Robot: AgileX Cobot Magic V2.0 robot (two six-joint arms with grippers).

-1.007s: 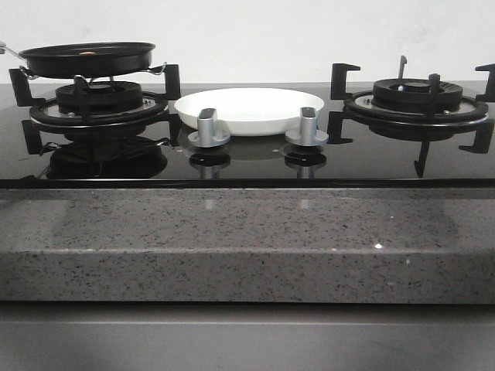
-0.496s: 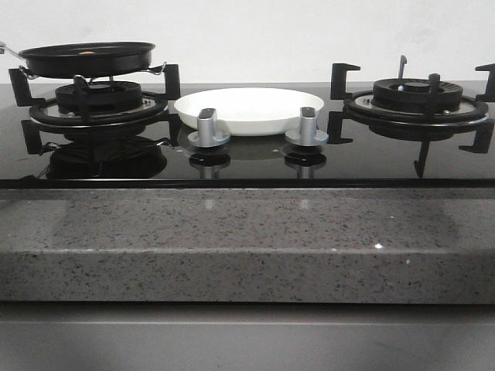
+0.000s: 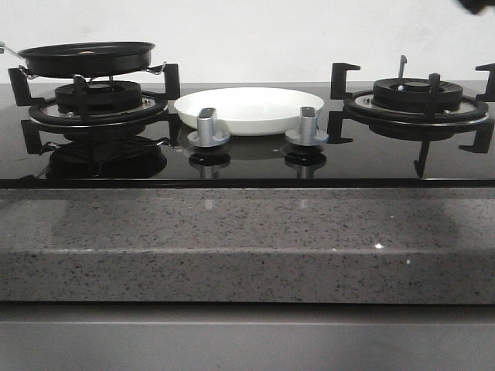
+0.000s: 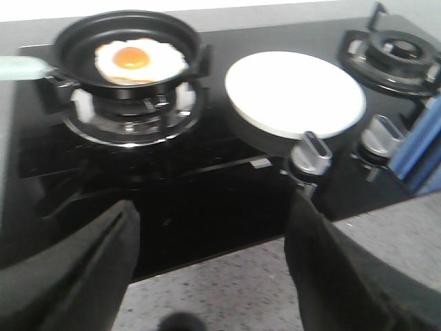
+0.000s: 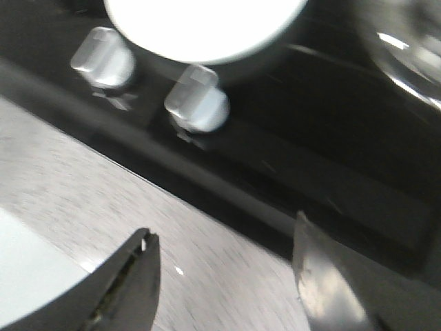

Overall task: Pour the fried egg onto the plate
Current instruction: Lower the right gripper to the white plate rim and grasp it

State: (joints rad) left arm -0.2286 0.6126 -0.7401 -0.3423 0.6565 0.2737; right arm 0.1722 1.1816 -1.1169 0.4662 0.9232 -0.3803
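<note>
- One new thing: a dark shape now pokes in at the front view's upper right corner, probably the right arm arriving; pan, egg and plate have not shifted, so pouring is not yet begun.
- Fried egg (image 4: 140, 61) lies flat in the black frying pan (image 4: 127, 48) on the left burner (image 3: 97, 108).
- White plate (image 3: 249, 110) sits bare between the burners, just behind two silver knobs (image 3: 209, 130).
- Left gripper (image 4: 213, 269): jaws wide, holding nothing, hanging over the stove's front edge.
- Right gripper (image 5: 224, 276): jaws wide too, empty, over the speckled table edge (image 3: 247, 247).
- Knobs and pan supports could snag a low approach.
</note>
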